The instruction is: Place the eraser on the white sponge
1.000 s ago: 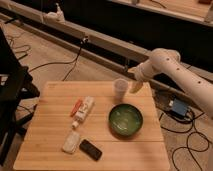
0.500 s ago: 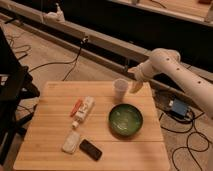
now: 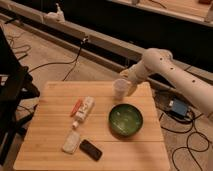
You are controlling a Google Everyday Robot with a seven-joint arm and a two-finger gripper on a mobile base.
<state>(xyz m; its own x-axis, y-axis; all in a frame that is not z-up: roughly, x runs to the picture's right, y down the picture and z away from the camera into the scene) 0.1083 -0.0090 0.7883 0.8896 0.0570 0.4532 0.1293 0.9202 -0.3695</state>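
The eraser [image 3: 91,149], a small flat black block, lies on the wooden table [image 3: 50,110] near the front edge. The white sponge [image 3: 71,141], a pale pad, lies just left of it, close beside it. My gripper [image 3: 129,84] is at the end of the white arm [image 3: 170,72], over the table's far right edge, right next to a translucent plastic cup [image 3: 119,89]. It is far from the eraser and the sponge.
A green bowl [image 3: 125,120] sits right of centre. A white labelled tube [image 3: 84,110] and an orange-red marker [image 3: 75,107] lie left of centre. Cables and a blue box [image 3: 177,107] are on the floor; a dark chair [image 3: 12,95] stands to the left.
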